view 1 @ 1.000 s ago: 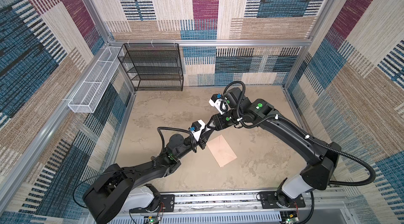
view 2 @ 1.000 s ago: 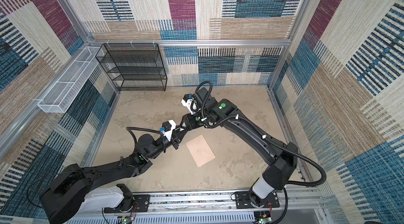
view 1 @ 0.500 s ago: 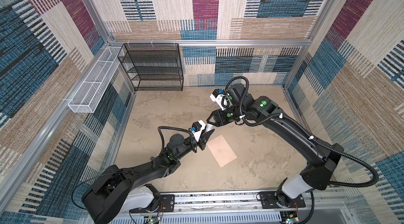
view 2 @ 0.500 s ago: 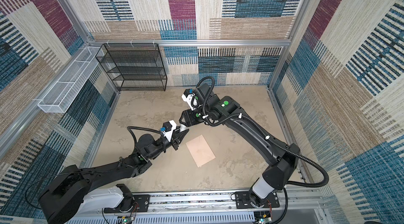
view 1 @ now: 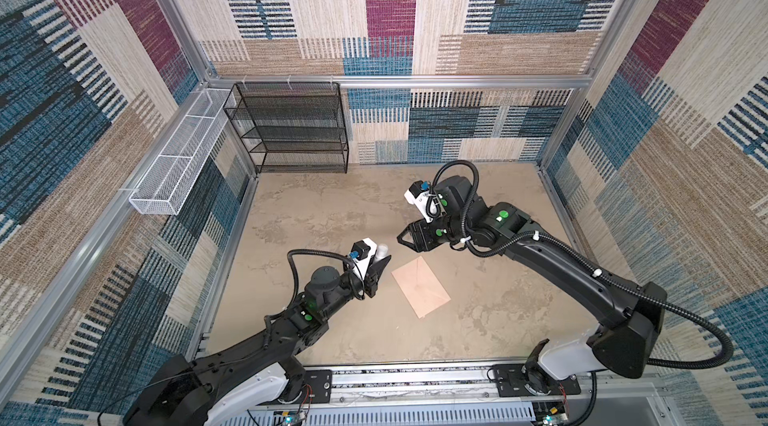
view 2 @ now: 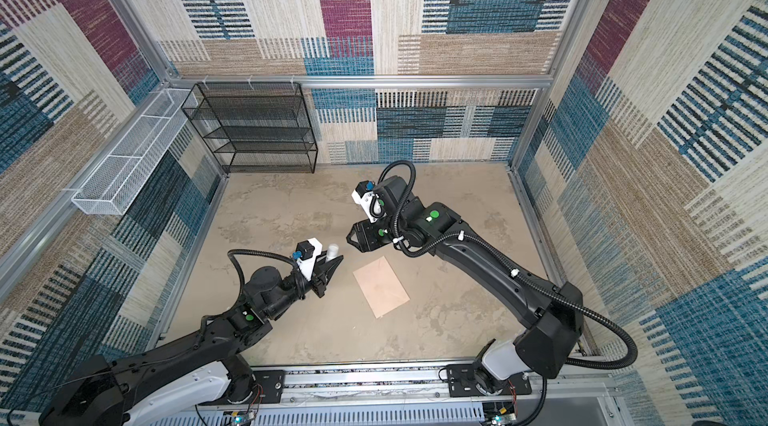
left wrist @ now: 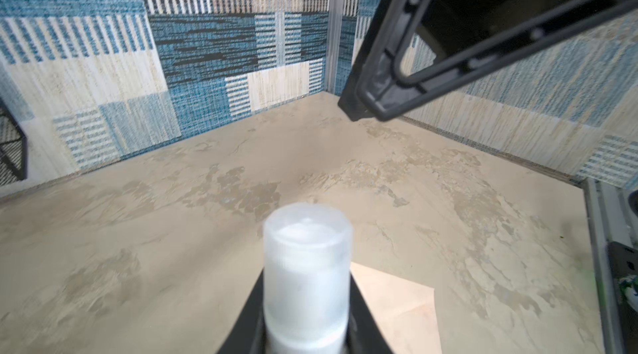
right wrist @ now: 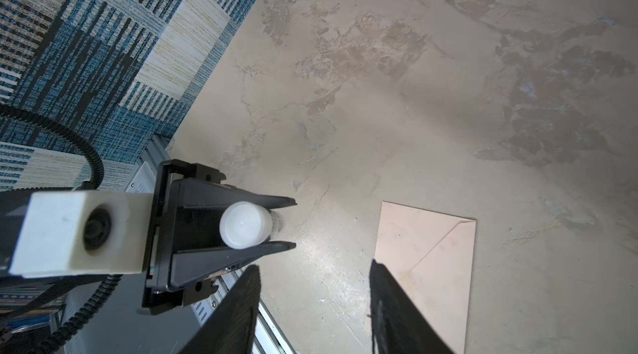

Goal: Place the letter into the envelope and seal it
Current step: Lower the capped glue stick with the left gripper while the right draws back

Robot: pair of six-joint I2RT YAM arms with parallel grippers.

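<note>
Note envelope [view 1: 420,285] flat on table [view 1: 332,216] at 4 o'clock from left gripper [view 1: 380,268] clamped on tube [view 1: 381,251], right gripper [view 1: 405,237] part-open, empty, at its 12; expect light, floppy, slick paper, so pinch a corner.

We pulled the left gripper back from the right gripper, which barely moved, leaving them apart and the white tube [view 1: 381,252] uncovered.
</note>
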